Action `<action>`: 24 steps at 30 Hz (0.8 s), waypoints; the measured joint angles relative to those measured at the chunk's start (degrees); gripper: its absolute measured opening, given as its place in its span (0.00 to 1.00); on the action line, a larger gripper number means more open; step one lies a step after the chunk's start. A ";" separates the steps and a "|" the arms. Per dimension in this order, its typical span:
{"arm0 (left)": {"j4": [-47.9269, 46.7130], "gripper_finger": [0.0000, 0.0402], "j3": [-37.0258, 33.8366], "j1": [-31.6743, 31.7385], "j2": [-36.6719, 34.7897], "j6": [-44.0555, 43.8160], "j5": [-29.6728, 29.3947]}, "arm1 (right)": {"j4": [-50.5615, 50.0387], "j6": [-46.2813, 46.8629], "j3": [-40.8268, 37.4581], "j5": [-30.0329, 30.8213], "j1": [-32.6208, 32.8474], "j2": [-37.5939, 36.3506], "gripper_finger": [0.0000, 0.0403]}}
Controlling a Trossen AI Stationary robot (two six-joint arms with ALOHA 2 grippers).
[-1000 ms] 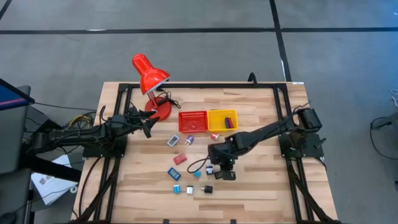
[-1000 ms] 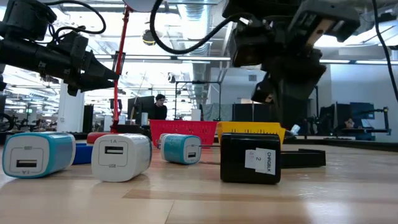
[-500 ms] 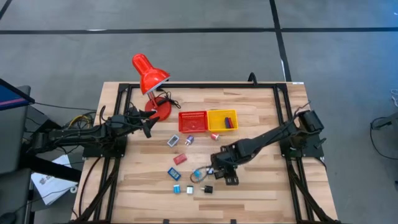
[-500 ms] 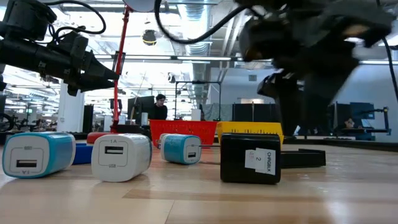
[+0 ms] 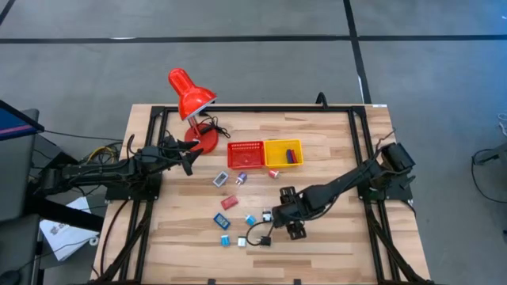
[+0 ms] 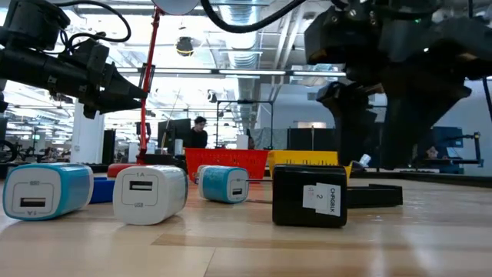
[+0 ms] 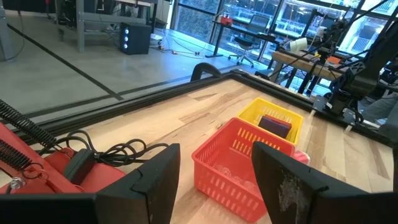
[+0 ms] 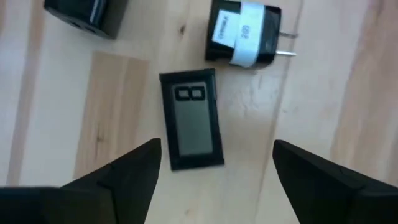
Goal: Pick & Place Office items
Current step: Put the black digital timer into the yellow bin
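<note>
While the left claw (image 5: 188, 161) waits half-spread by the lamp (image 5: 192, 107), the right claw (image 8: 211, 163) hovers spread over a flat black piece (image 8: 191, 119), apparently to grasp it.

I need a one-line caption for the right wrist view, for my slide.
Right end effector, open, above a flat black item on the wooden table, a black plug adapter nearby.

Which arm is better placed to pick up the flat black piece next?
The right. Its claw hangs open directly over the flat black piece, fingers on either side. The left claw waits far off by the red basket.
</note>
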 joint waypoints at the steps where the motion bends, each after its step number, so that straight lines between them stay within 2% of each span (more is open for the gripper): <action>1: 0.00 0.49 0.00 0.01 0.01 0.00 -0.02 | 1.16 0.00 -0.78 -0.35 0.04 0.00 0.75; 6: -0.02 0.49 0.01 0.00 0.01 0.00 -0.01 | 3.66 -3.19 -3.20 -0.45 0.94 0.04 0.75; 13: 0.00 0.49 0.00 0.00 0.01 0.00 0.00 | 7.16 -2.49 -5.99 -1.65 0.75 0.07 0.72; 18: 0.00 0.49 0.00 0.00 0.02 0.00 -0.02 | 9.97 -2.51 -8.02 -4.77 0.76 0.02 0.63; 24: 0.00 0.49 0.00 0.01 0.00 0.00 -0.01 | 11.15 -1.52 -9.25 -2.97 0.72 -0.15 0.45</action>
